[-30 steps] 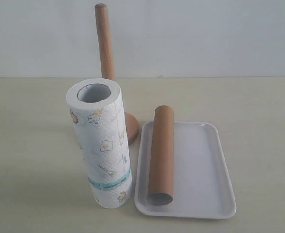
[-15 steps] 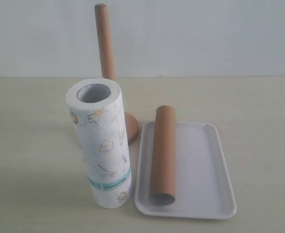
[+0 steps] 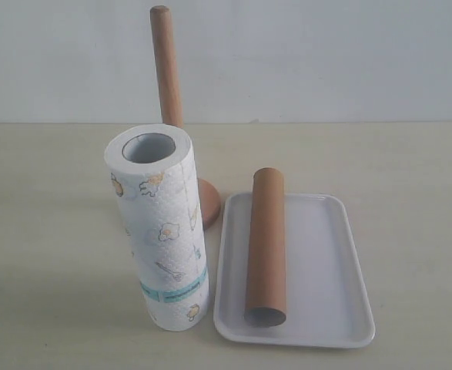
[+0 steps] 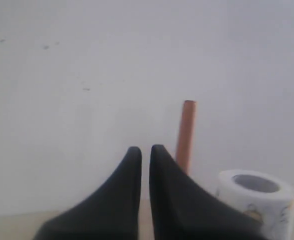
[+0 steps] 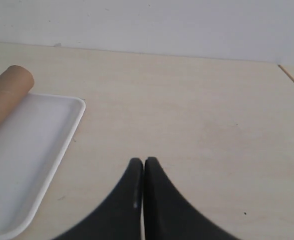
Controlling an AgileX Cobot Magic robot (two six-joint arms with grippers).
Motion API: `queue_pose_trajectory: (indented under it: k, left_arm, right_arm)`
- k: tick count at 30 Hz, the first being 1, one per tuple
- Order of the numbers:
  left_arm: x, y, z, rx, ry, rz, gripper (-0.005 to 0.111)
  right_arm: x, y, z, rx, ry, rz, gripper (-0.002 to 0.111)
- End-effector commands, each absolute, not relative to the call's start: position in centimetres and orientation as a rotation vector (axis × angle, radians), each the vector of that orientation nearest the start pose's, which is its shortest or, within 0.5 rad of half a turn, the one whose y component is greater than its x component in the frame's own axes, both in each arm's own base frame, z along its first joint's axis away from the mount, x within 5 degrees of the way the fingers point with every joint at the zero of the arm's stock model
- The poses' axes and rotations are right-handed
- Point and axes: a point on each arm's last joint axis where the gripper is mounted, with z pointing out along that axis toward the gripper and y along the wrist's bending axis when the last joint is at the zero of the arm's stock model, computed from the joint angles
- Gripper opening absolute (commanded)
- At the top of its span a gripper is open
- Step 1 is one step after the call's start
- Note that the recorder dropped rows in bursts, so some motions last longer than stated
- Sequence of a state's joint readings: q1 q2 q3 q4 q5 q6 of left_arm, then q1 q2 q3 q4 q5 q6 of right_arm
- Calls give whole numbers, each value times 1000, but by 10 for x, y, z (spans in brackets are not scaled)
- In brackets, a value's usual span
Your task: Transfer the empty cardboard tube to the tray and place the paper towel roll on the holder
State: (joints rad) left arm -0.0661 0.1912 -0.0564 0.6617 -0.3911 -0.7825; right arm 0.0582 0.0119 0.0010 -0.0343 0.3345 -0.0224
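The brown cardboard tube lies lengthwise in the white tray, its far end resting on the rim; it also shows as the tube on the tray in the right wrist view. The white printed paper towel roll stands upright on the table, left of the tray. Behind it rises the wooden holder, its disc base partly hidden. The left wrist view shows the holder pole and the roll. My left gripper and right gripper are both shut and hold nothing. Neither appears in the exterior view.
The pale wooden table runs to a white wall behind. A table edge or seam shows at the far side in the right wrist view.
The cardboard tube has rolled slightly to the right inside the tray. The roll and holder have not moved.
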Motion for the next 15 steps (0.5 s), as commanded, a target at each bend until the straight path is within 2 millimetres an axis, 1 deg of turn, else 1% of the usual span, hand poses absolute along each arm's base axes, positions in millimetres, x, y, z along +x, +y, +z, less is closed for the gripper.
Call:
queue_pose_trajectory:
  k: [1, 3, 5, 7, 11, 15]
  left_arm:
    - [78, -41, 255, 377, 1409, -354, 6]
    - [86, -44, 246, 409, 1508, -372, 6]
    - [92, -48, 234, 422, 1618, -435, 6]
    - [96, -52, 227, 471, 1675, -479, 6]
    - [100, -57, 221, 506, 1715, -551, 6]
    - [101, -60, 222, 504, 1710, -599, 6]
  right_arm:
    - [54, 2, 183, -90, 1823, -13, 0]
    - [54, 2, 183, -90, 1823, -13, 0]
    - [54, 2, 183, -90, 1823, -13, 0]
    - [54, 2, 183, -90, 1823, -13, 0]
    - [54, 2, 183, -90, 1823, -13, 0]
    - [54, 2, 183, -90, 1823, -13, 0]
